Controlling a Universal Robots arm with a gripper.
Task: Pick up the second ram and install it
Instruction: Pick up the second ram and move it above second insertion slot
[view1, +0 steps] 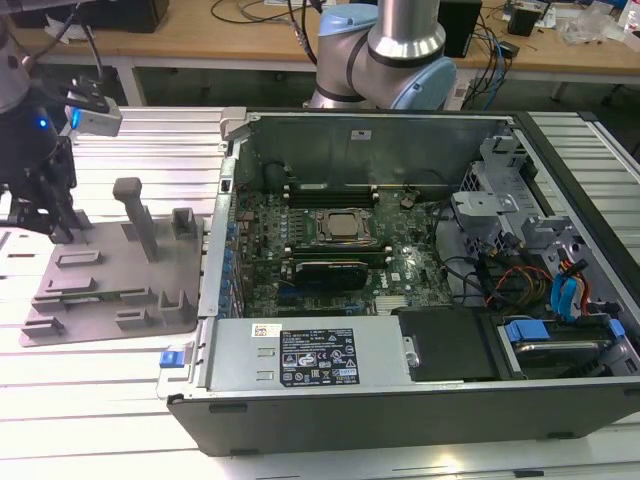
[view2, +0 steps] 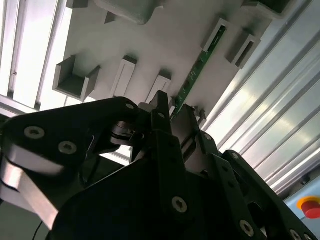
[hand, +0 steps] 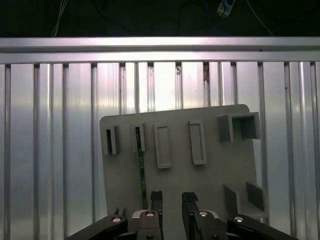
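Observation:
The second ram is a thin green stick standing on edge in a slot of the grey fixture plate. It also shows in the second wrist view as a green strip running toward my fingers. My black gripper hovers over the plate's near end, open, with nothing between its fingers. The ram's near end lies just beside one fingertip. In the exterior view the gripper hangs over the far corner of the plate at the exterior view's left.
An open computer case sits at the exterior view's right of the plate, with the motherboard, CPU socket and a long black card inside. Upright grey posts rise from the plate. Ribbed aluminium table surrounds it.

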